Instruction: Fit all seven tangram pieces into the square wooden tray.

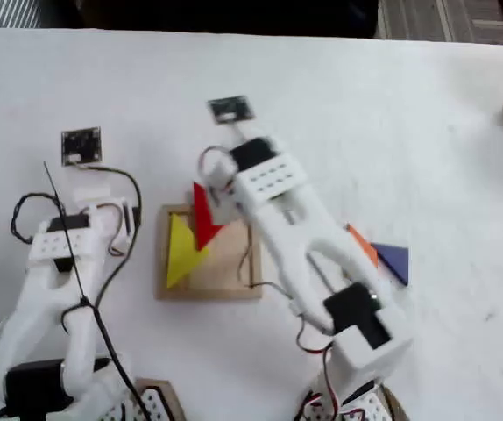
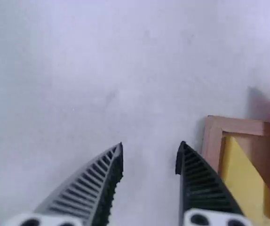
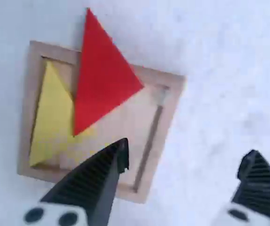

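**While the red triangle (image 3: 102,75) sat half out, only one piece was home**

Where your right gripper (image 3: 187,153) hung at the bottom of its wrist view, its jaws stood wide apart with nothing between them, above the lower right part of the wooden tray (image 3: 172,94). Beyond the tips, the yellow triangle (image 3: 52,113) lay flat inside the tray along its left wall. The red triangle lay over the yellow one's edge and across the top rim, with one corner poking out onto the table, so I judged it unseated.

Your left gripper (image 2: 150,148) was likewise parted and empty, over bare table just beside the tray's corner. Right of centre in the high view, an orange piece (image 1: 363,244) and a blue triangle (image 1: 393,260) lay just beside each other on the table, well apart from the tray.

The step in hand looked like seating the red triangle. Your next move called for regripping or nudging it until it dropped flat against the yellow one's long edge, without dislodging the yellow one.
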### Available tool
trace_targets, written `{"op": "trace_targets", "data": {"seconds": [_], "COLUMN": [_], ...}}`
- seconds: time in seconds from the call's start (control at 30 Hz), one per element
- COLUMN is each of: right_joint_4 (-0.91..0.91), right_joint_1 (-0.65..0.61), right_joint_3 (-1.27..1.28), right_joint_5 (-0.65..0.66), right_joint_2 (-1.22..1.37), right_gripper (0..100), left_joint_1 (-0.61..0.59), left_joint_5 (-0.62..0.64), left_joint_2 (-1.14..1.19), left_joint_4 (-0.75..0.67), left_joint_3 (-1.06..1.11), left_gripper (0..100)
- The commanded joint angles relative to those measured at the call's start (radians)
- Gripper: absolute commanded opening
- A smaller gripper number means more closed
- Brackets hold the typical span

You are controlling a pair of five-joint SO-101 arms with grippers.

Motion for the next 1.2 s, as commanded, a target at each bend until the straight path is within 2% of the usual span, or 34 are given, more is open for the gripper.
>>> {"op": "trace_targets", "data": {"seconds": [0.0,0.07,0.13,0.23,0.3,0.37,0.5,0.67,0.93,1.17], "right_joint_4": [0.019,-0.028,-0.070,-0.116,-0.145,-0.188,-0.257,-0.331,-0.354,-0.364], "right_joint_1": [0.102,0.147,0.182,0.223,0.243,0.271,0.352,0.403,0.513,0.515], "right_joint_3": [0.037,0.095,0.160,0.273,0.345,0.416,0.535,0.704,0.795,0.789], "right_joint_5": [0.057,0.114,0.169,0.193,0.193,0.198,0.199,0.198,0.201,0.201], "right_joint_2": [-0.065,-0.067,-0.067,-0.067,-0.070,-0.090,-0.208,-0.397,-0.518,-0.489], "right_gripper": [15.8,7.4,1.1,1.8,1.8,1.8,1.8,1.8,2.0,2.1], "left_joint_1": [0.058,0.073,0.087,0.110,0.130,0.160,0.277,0.406,0.381,0.384], "left_joint_5": [-0.002,0.002,0.035,0.095,0.120,0.166,0.325,0.428,0.463,0.465], "left_joint_2": [-0.012,-0.012,-0.012,-0.010,-0.007,-0.005,-0.001,0.117,0.384,0.495], "left_joint_4": [-0.017,-0.020,-0.026,-0.080,-0.117,-0.135,-0.196,-0.278,-0.239,-0.241], "left_joint_3": [-0.009,-0.011,-0.014,-0.026,-0.038,-0.060,-0.074,-0.118,-0.336,-0.437], "left_gripper": [20,19,14,1,4,2,2,2,2,2]}}
